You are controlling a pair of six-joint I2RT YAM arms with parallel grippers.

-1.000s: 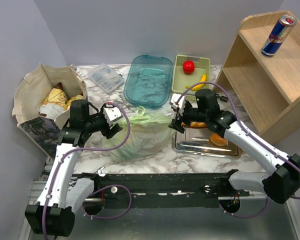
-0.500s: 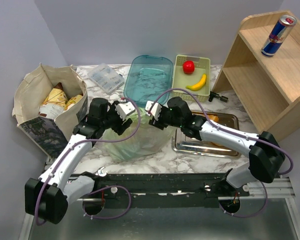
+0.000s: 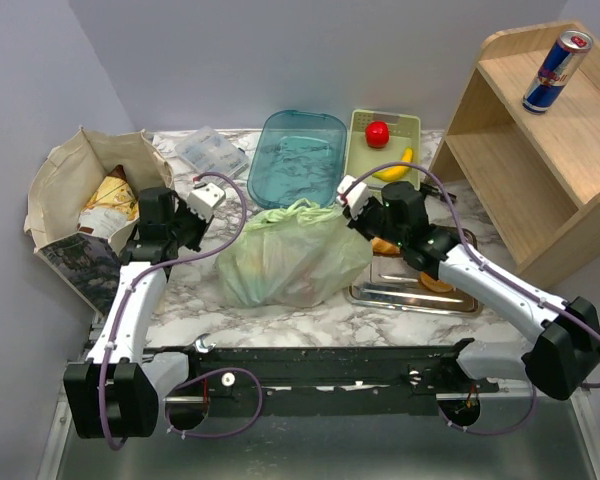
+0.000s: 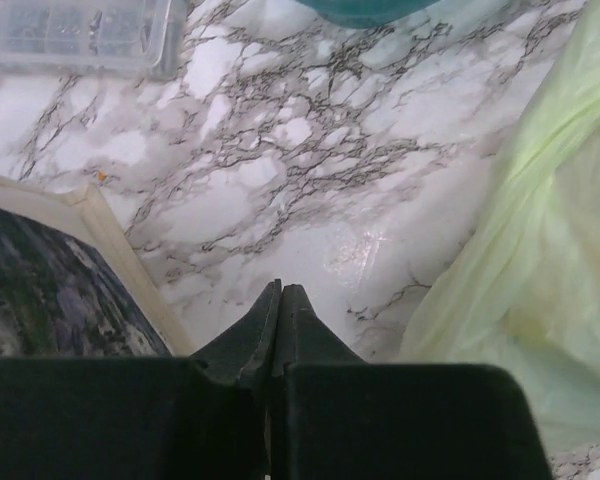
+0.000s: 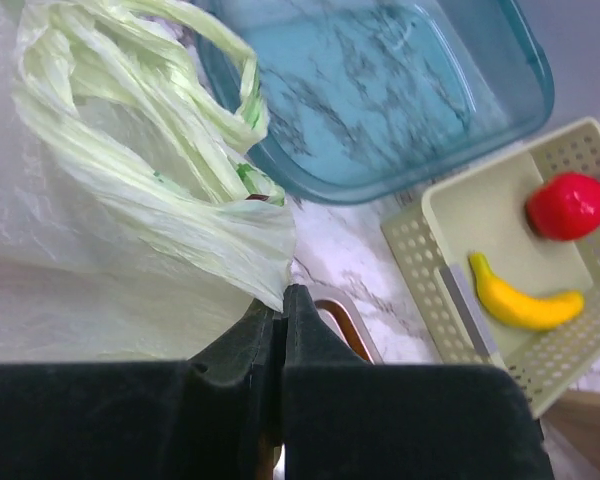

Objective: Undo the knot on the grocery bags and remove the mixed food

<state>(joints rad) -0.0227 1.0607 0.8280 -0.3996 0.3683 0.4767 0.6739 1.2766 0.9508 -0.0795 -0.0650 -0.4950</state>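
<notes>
Left wrist view: your left gripper (image 4: pixel 280 288) is pinched fully closed on nothing, over the marble table (image 4: pixel 280 170), between the tote (image 4: pixel 50 290) and the green bag (image 4: pixel 540 250).
Right wrist view: your right gripper (image 5: pixel 283 292) is closed too, with its tips at the bag's right edge. You cannot tell if fabric is nipped.
Bag top: the knot (image 3: pixel 298 211) lies left of your right gripper, and that arm looks nearer.
Writing: none legible; the lettering on the can (image 3: pixel 557 70) is too small.
</notes>
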